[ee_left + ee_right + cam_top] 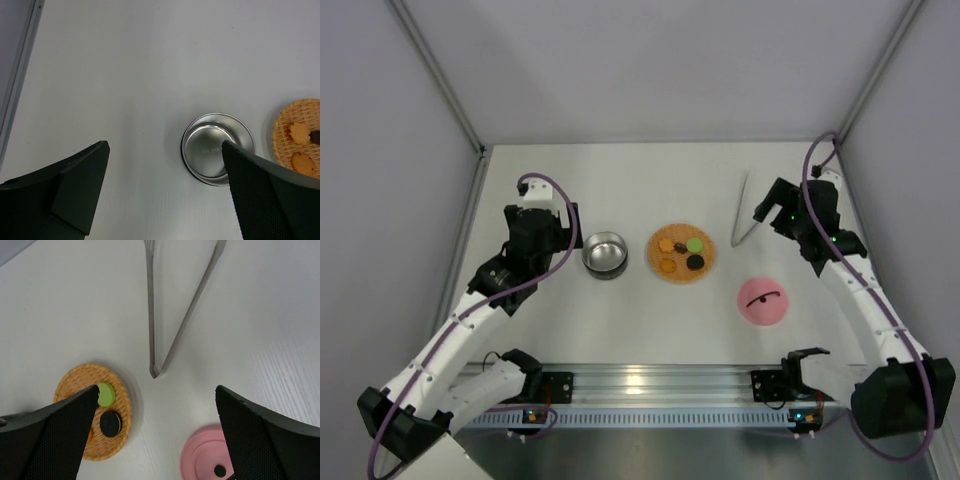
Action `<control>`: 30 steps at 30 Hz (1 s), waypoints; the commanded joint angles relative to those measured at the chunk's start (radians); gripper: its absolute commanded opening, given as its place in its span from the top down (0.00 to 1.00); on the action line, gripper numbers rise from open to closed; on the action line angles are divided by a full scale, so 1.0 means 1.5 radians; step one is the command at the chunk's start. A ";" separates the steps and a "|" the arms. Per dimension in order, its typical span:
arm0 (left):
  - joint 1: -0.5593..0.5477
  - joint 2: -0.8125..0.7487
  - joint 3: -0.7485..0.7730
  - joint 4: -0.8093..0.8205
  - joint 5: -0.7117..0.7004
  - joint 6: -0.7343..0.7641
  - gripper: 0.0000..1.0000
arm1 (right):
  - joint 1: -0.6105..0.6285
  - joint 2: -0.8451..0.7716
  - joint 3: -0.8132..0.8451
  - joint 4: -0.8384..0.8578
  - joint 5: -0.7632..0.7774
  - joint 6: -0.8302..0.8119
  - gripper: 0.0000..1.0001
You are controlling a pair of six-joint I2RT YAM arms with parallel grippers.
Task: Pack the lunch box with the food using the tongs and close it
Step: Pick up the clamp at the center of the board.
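Note:
The lunch box is a shiny steel bowl [605, 253] [212, 150], empty, standing left of centre. Its pink lid [763, 300] [205, 455] with a black handle lies apart at the right. The food [682, 254], orange, green, brown and black round pieces, rests on a woven orange disc; the green piece [106, 393] and a black one [110, 423] show in the right wrist view. The tongs [742, 210] [151, 315] lie flat, the V joint pointing toward me. My left gripper [570, 228] [164, 145] hangs open just left of the bowl. My right gripper [767, 207] [156, 388] is open above the tongs' joint.
The woven orange disc [705, 272] [285, 120] [75, 377] sits between bowl and lid. Grey walls close in the table on the left, right and back. An aluminium rail [650, 382] with the arm bases runs along the near edge.

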 commanded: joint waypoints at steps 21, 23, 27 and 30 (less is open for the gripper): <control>-0.001 -0.001 0.022 0.009 -0.025 0.009 0.01 | 0.094 0.450 0.260 -0.058 0.199 0.125 0.02; -0.002 -0.002 0.022 0.009 -0.026 0.008 0.01 | 0.094 0.469 0.265 -0.063 0.206 0.128 0.02; -0.002 -0.002 0.022 0.009 -0.028 0.009 0.01 | 0.094 0.494 0.272 -0.058 0.211 0.132 0.02; -0.002 -0.001 0.021 0.010 -0.030 0.009 0.01 | 0.094 0.518 0.285 -0.059 0.211 0.127 0.02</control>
